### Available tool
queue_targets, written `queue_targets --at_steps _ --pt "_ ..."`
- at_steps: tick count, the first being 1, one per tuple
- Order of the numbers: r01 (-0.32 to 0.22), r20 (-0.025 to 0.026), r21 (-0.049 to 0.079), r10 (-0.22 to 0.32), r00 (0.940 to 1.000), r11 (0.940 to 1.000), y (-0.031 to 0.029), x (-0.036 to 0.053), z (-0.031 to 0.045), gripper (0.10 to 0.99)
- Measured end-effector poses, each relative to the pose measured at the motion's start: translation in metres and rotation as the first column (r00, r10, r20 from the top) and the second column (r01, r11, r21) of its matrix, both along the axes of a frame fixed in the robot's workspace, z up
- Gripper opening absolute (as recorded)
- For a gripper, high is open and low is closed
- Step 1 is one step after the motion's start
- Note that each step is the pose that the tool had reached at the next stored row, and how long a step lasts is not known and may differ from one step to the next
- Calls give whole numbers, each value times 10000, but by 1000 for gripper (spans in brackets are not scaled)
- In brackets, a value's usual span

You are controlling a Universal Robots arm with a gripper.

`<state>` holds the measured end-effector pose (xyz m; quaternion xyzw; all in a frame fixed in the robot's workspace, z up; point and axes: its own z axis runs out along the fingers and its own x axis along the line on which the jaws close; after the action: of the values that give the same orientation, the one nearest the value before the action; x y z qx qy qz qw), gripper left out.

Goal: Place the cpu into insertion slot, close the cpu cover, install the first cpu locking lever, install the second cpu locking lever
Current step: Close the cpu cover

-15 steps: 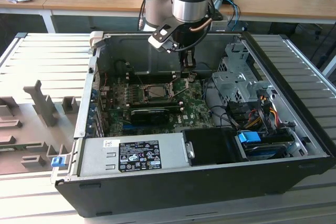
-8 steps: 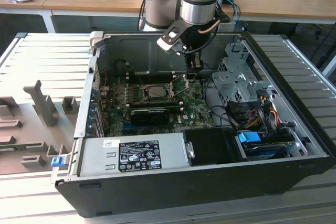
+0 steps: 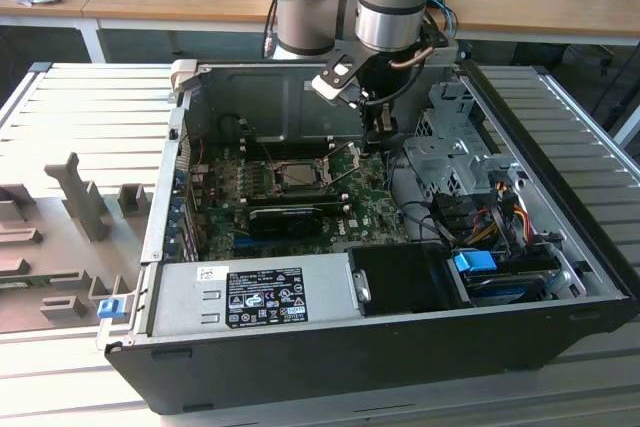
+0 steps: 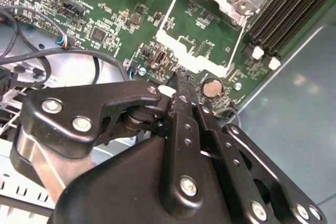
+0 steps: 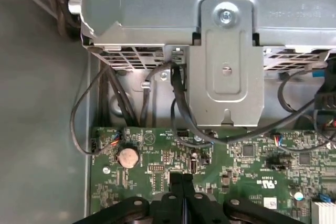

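Claw (image 3: 381,135) hangs over the far right part of the motherboard (image 3: 370,212), inside the open computer case (image 3: 300,367) standing on the counter (image 3: 80,107). In both wrist views its fingers (image 4: 181,103) (image 5: 178,192) are closed against each other, with nothing seen between them, and their tips are near the coin battery (image 4: 212,86) (image 5: 127,157). The cpu (image 3: 300,175) lies flat in the socket, toward the exterior view's left of the claw and apart from it.
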<state>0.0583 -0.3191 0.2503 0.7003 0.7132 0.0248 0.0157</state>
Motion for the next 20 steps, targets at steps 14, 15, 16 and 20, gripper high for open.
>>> queue_targets --at_steps 14,15,16,20 --pt "-7 -268 7 7 9996 10000 -1 -55 -37 106" --pt "-7 -268 6 7 9996 10000 -1 -62 -37 106" --pt "-7 -268 6 7 9996 10000 -1 -70 -37 106" --pt "-7 -268 7 7 9996 10000 0 -92 -37 106"
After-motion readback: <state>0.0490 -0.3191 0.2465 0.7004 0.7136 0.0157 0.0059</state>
